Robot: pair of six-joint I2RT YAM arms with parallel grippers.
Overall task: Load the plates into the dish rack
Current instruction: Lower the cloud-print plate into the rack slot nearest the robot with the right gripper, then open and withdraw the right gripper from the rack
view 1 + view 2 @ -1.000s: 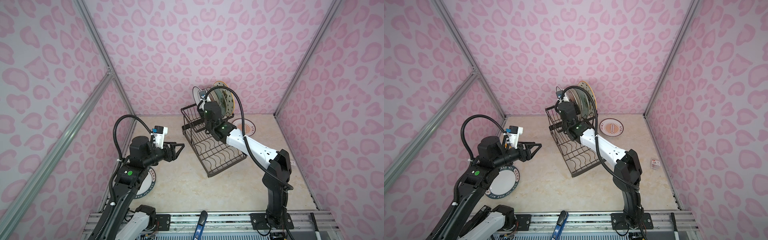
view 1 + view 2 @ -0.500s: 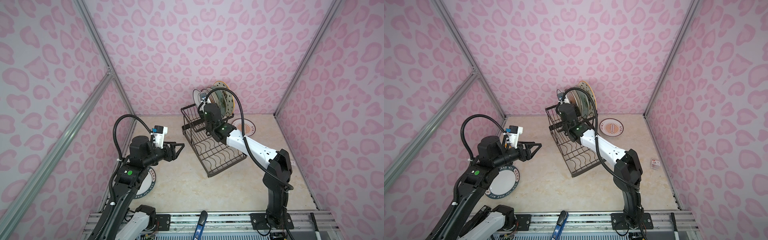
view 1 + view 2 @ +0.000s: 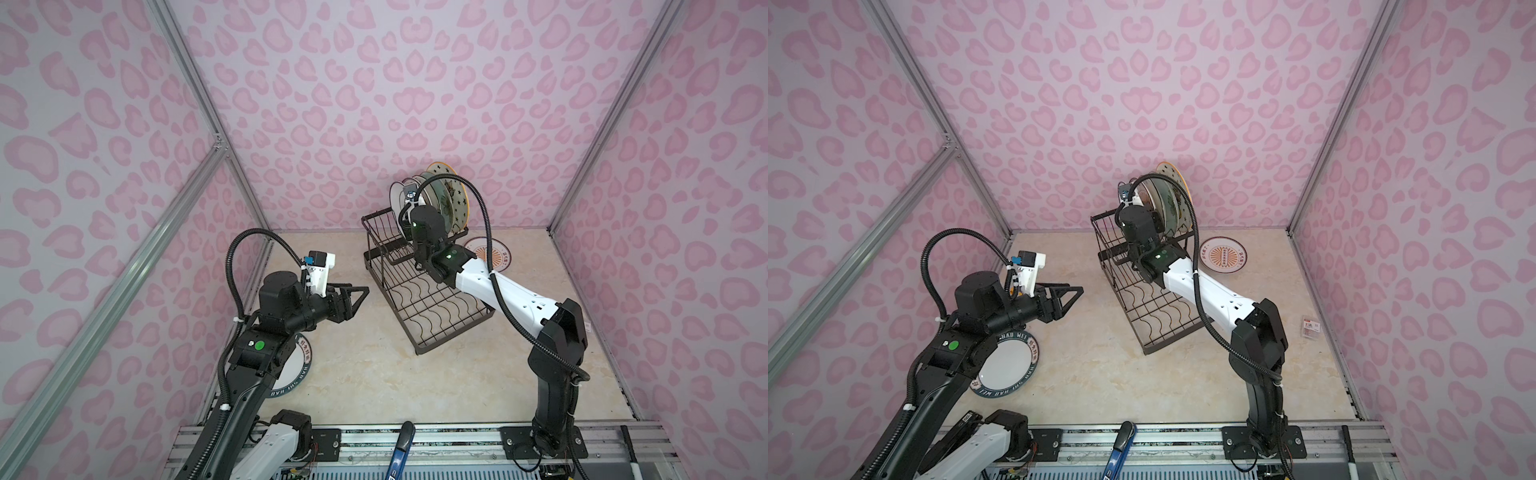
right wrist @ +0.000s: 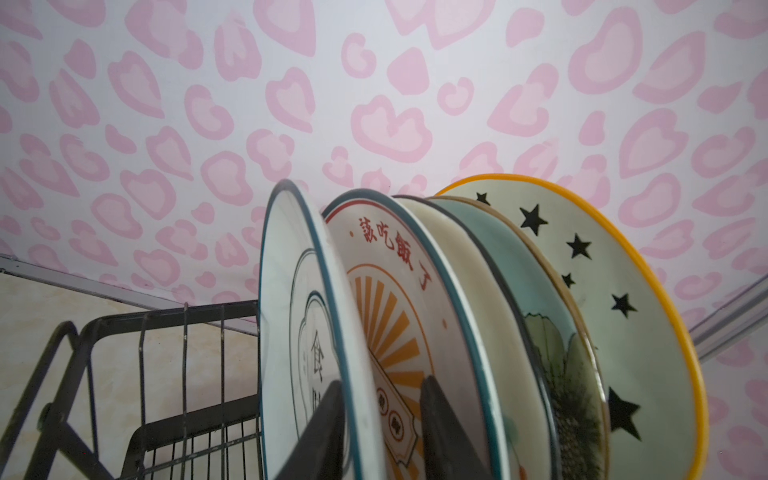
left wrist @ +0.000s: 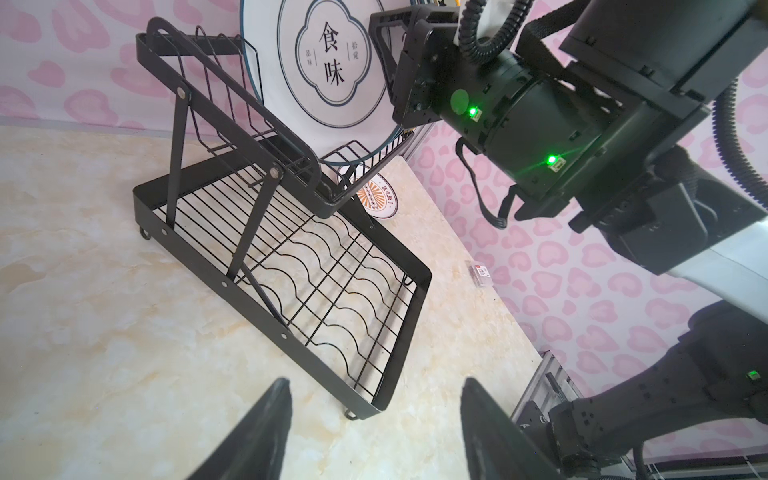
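Right wrist view shows the right hand (image 4: 381, 382) parted astride the white plate (image 4: 282, 270), seemingly loose; left hand (image 5: 375, 380) wide, empty.

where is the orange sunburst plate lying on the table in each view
In a top view: the round orange sunburst ceramic plate lies right of the black wire dish rack, crossed by a cable.
In a top view: the plate, clear of the cable.
Left wrist: the plate, under the rack's raised basket.
Right wrist: absent; a second sunburst plate stands in the rack.
Shared landmark: the rack.
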